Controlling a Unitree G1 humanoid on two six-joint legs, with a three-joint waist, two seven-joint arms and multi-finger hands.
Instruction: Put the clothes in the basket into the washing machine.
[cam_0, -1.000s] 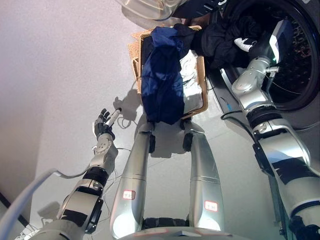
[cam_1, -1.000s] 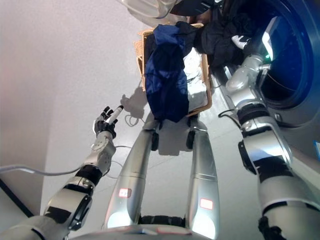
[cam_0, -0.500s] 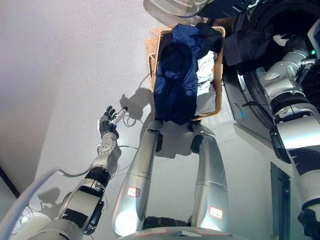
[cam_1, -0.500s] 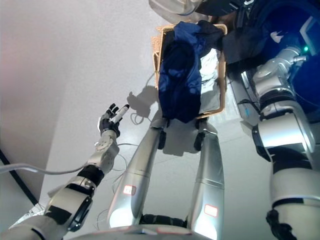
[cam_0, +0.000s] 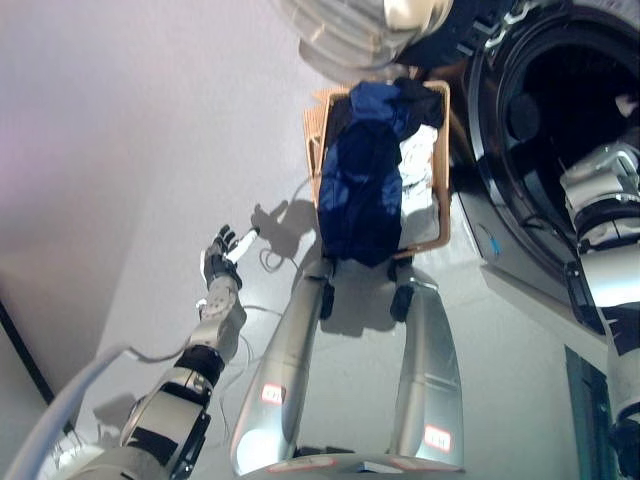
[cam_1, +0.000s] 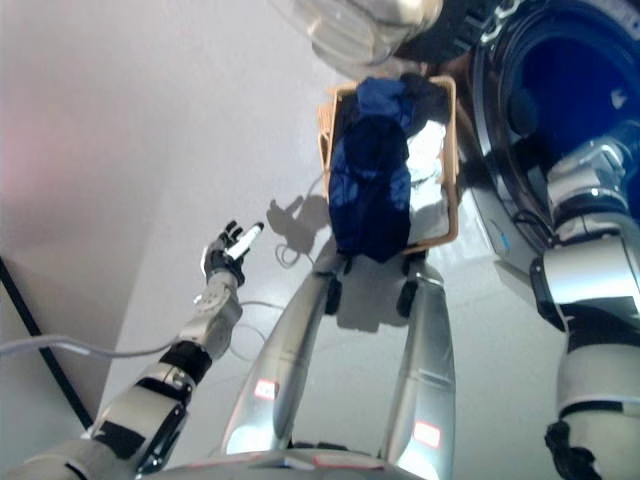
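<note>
A wicker basket (cam_0: 441, 150) stands on the floor in front of me, beside the washing machine (cam_0: 520, 250). A dark blue garment (cam_0: 360, 185) is draped over the basket and hangs over its near rim. White cloth (cam_0: 416, 165) lies under it. The machine's drum (cam_0: 560, 130) is open and dark inside. My right arm reaches into the drum, and my right hand (cam_0: 627, 108) is at the view's right edge, mostly cut off. My left hand (cam_0: 222, 262) is open and empty, held out over the floor left of the basket.
The machine's round glass door (cam_0: 355, 30) is swung open above the basket's far end. A grey wall (cam_0: 120, 150) runs along the left. A thin pale cord (cam_0: 275, 255) lies on the floor between my left hand and the basket.
The view has shifted. The black garment that hung at the drum's mouth under my right hand no longer shows there. My right hand has gone deeper into the drum. My left hand stays put.
</note>
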